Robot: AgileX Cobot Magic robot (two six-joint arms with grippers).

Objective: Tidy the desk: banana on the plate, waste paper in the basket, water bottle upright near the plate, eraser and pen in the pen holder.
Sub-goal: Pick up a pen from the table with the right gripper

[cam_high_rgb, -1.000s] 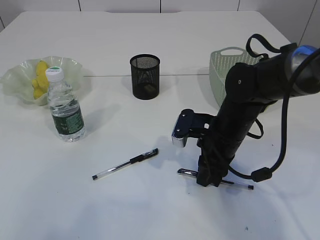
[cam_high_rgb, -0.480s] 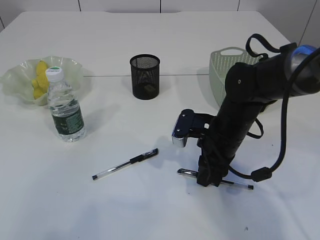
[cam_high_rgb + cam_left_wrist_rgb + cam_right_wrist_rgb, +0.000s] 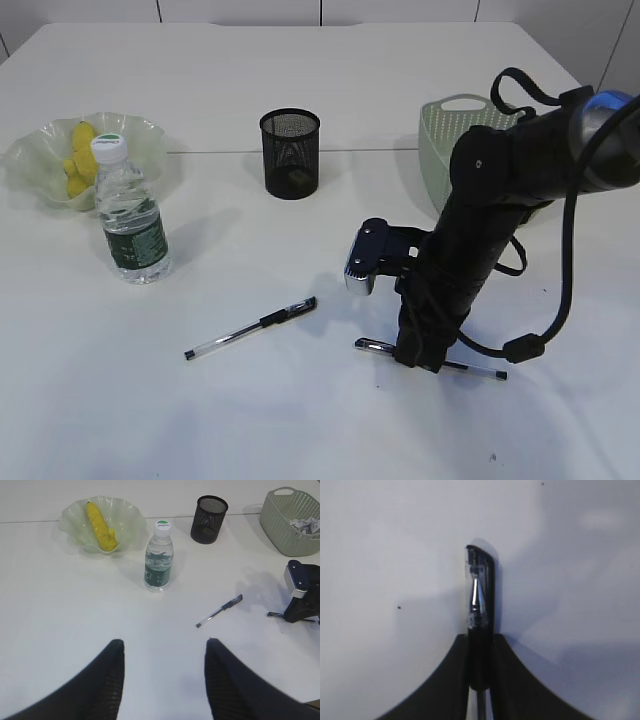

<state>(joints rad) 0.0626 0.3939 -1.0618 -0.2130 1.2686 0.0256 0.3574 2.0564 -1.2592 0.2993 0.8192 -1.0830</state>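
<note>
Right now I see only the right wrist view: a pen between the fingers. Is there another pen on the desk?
Observer: Yes. A second pen lies on the desk, to the left of the right gripper in the exterior view.
Operator: Where is the pen holder?
Observer: The pen holder stands upright further back, beyond the second pen and apart from it.
Operator: Is the left gripper busy?
Observer: No. The left gripper is open, with nothing between its fingers.
</note>
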